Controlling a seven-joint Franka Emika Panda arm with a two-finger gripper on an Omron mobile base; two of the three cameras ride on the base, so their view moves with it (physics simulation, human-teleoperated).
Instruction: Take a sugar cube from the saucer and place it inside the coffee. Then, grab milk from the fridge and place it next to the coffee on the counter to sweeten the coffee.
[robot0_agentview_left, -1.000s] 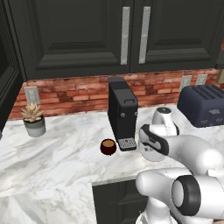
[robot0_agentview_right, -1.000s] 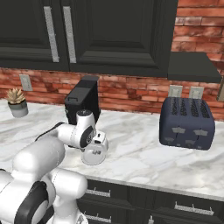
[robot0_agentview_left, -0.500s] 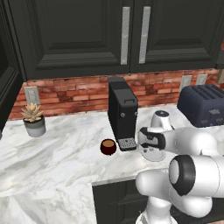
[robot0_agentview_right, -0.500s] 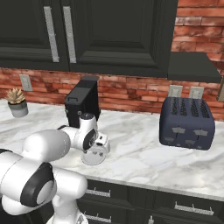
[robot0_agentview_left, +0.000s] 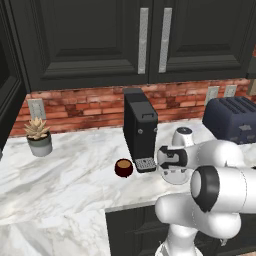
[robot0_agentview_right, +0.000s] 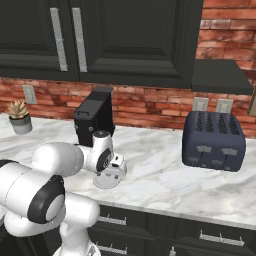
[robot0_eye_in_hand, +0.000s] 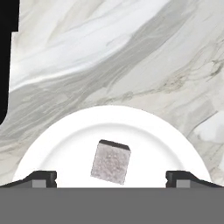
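White sugar cube (robot0_eye_in_hand: 110, 162) on the saucer (robot0_eye_in_hand: 65, 140), centred between the fingertips (robot0_eye_in_hand: 41, 178) of the wide-spread claw (robot0_eye_in_hand: 111, 179).

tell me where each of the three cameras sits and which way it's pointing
Left base view: behind the arm on its left, looking forward and down at the counter, the coffee and the coffee machine; the white arm rises at lower right.
Right base view: behind on the right, facing the same counter and a toaster; the arm rises at lower left.
Hand view: on the hand, looking straight down at the sugar cube on the saucer, between the open gripper.
Both base views share the coffee machine, the toaster and a potted plant.
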